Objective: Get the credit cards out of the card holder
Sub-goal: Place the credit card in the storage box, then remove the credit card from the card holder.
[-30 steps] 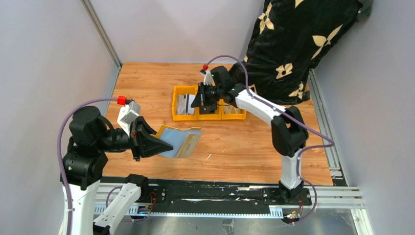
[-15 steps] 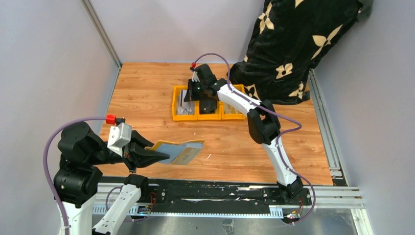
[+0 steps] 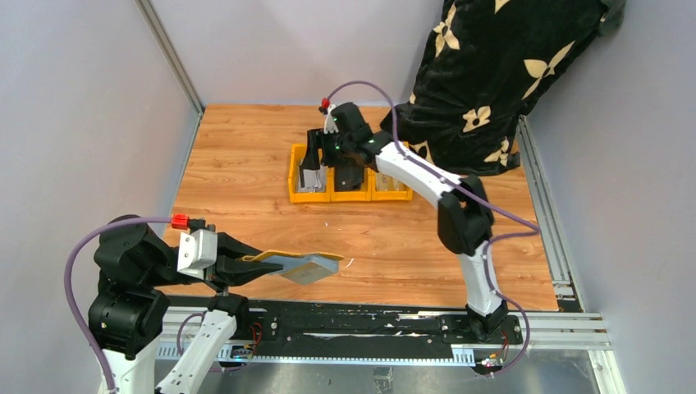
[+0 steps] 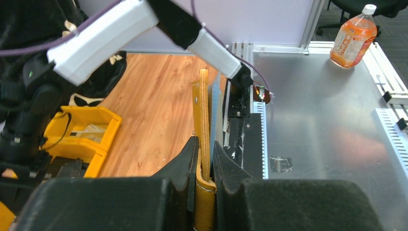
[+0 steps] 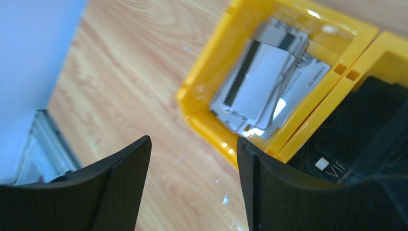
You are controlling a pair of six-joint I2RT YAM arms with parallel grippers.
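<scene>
- The left gripper [image 3: 244, 264] is closer to the near edge of the pale wooden table [image 3: 246, 156] than a second ago. Its arm is folded back over its base and the wrist reaches level towards the right. The jaws are almost closed, pinching one end of the mustard-tan folding leather card holder [image 3: 302, 267].
- The card holder has turned from a raised tilt to nearly flat and hangs in the air well above the table. In the left wrist view it stands edge-on between the pads [image 4: 185, 159]. A pale blue sheet [image 4: 216, 108] lies against it, and I cannot tell whether that is a card or the lining.
- The right gripper [image 3: 316, 164] is still over the leftmost orange-yellow plastic bin. Its jaws have gone from shut to wide apart and hold nothing.
- Thin silvery-grey credit cards [image 5: 262, 89] lie heaped in that bin, so a card has probably just been dropped there. Another trip to the holder may follow.
- The right arm stretches far across the table with its elbow raised and its wrist angled down over the bin.
</scene>
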